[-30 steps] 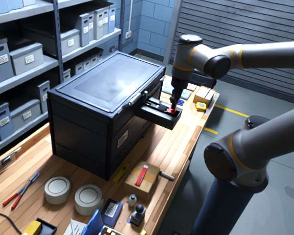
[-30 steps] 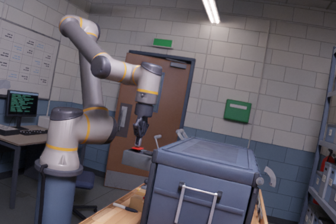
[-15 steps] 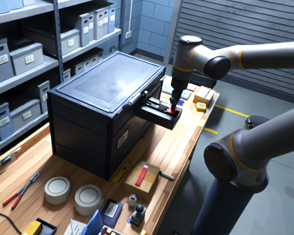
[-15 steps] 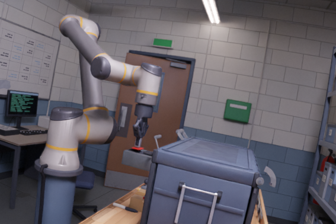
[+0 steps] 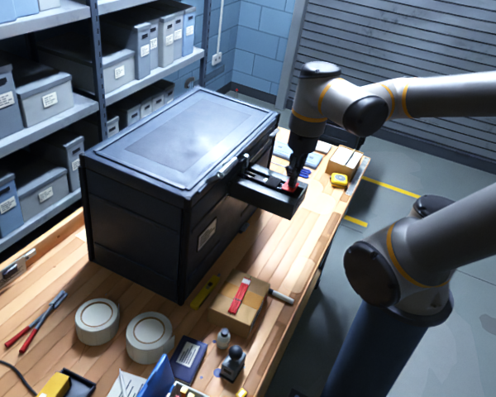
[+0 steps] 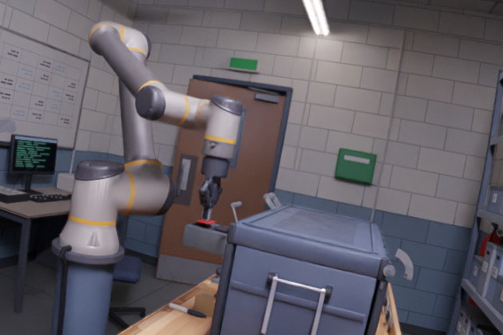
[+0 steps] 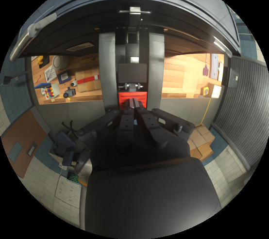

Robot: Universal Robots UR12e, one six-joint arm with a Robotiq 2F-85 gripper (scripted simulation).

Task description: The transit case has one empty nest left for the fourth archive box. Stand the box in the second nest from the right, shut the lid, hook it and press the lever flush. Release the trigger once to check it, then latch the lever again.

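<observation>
The dark transit case (image 5: 175,179) sits on the wooden bench with its lid (image 5: 188,132) down. Its inside and the archive boxes are hidden. The latch lever (image 5: 267,190) sticks out level from the case's front, away from the wall. A red trigger (image 5: 290,186) sits at the lever's outer end. My gripper (image 5: 292,181) points straight down at the red trigger (image 7: 132,99) with its fingers closed and empty, tips at the trigger (image 6: 206,222). The hook loop (image 7: 134,11) lies at the lid's rim above the lever (image 7: 132,70).
Shelves of grey archive boxes (image 5: 43,96) stand behind the case. A small cardboard box (image 5: 345,160) and a yellow tape measure (image 5: 339,179) lie beyond the lever. In front lie a taped carton (image 5: 240,301), two tape rolls (image 5: 148,335), pliers (image 5: 34,320) and a marker (image 5: 281,296).
</observation>
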